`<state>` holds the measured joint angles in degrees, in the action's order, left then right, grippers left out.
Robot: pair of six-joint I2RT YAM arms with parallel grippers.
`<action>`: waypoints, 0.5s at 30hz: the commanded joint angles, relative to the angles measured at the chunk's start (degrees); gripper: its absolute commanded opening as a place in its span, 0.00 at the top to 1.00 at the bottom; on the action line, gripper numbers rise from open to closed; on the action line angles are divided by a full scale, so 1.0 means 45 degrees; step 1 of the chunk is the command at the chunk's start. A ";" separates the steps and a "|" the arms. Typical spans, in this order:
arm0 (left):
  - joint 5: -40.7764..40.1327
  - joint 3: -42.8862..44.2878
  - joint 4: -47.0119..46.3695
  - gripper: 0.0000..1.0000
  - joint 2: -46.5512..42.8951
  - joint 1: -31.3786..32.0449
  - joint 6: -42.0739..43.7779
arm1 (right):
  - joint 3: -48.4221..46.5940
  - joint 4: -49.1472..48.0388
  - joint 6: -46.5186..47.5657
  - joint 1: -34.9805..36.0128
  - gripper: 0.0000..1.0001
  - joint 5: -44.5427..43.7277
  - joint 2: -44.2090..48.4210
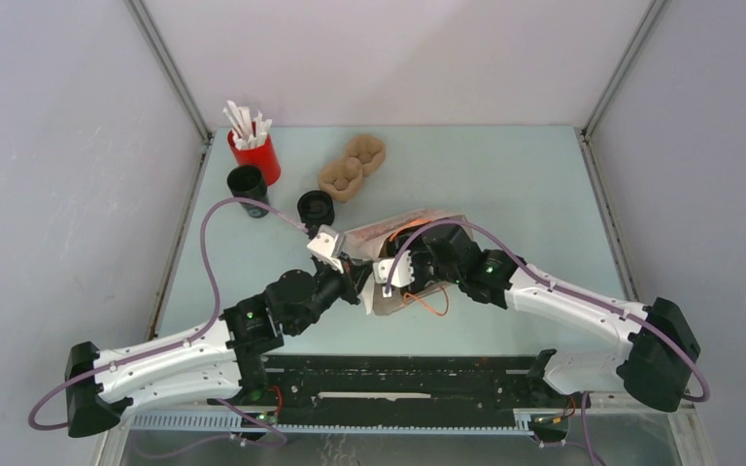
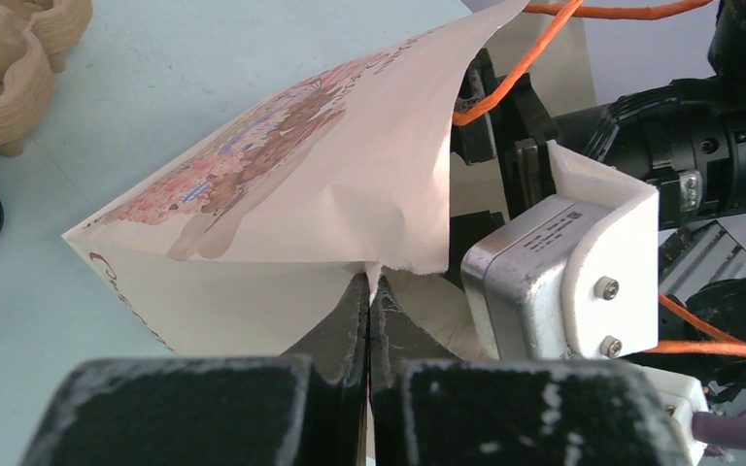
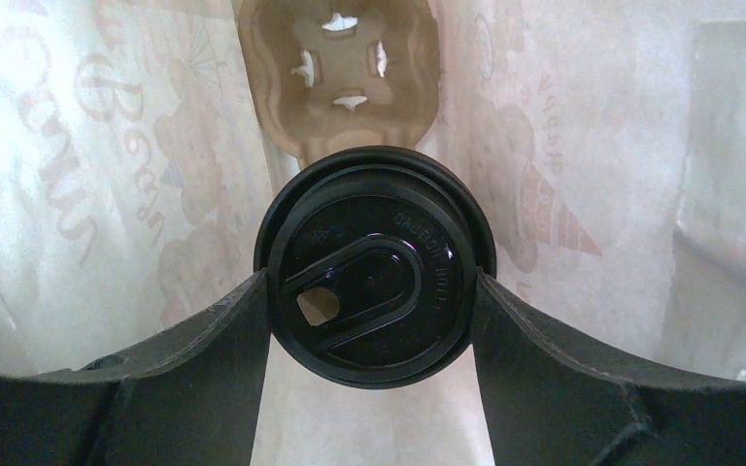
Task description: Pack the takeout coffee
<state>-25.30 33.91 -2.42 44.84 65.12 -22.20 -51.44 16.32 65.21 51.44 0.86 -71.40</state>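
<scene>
The takeout coffee [image 3: 376, 254] is a black cup seen lid-on from above in the right wrist view. My right gripper [image 3: 374, 288] is shut on it, one finger touching each side of the lid, inside the paper bag [image 3: 87, 175]. A brown cardboard carrier [image 3: 340, 68] lies deeper in the bag, just beyond the cup. The printed bag [image 1: 403, 228] stands upright mid-table, and my right gripper [image 1: 389, 272] reaches into its mouth. My left gripper [image 2: 371, 287] is shut on the bag's mouth edge [image 2: 403, 262], holding the bag [image 2: 282, 175] open. The cup is hidden in the top view.
A red cup of white sticks [image 1: 255, 155] stands at the back left. An open black cup [image 1: 248, 189] and a squat black round piece [image 1: 316, 207] sit beside it. A brown two-cup carrier [image 1: 352, 167] lies behind the bag and also shows in the left wrist view [image 2: 10, 58]. Walls enclose the table.
</scene>
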 commanded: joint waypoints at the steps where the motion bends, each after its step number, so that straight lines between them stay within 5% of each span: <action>1: 0.0101 -0.0333 -0.0417 1.00 -0.0173 0.0079 -0.0232 | 0.0006 -0.0849 -0.0007 -0.0154 0.59 0.0471 -0.0393; 15: -0.0166 -0.0776 0.0059 1.00 -0.0478 0.0067 -0.0414 | 0.0015 -0.1917 0.0444 -0.0473 0.61 0.0066 -0.1185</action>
<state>-25.32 31.22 -3.11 42.96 65.14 -23.42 -51.35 12.40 66.78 50.28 1.17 -76.01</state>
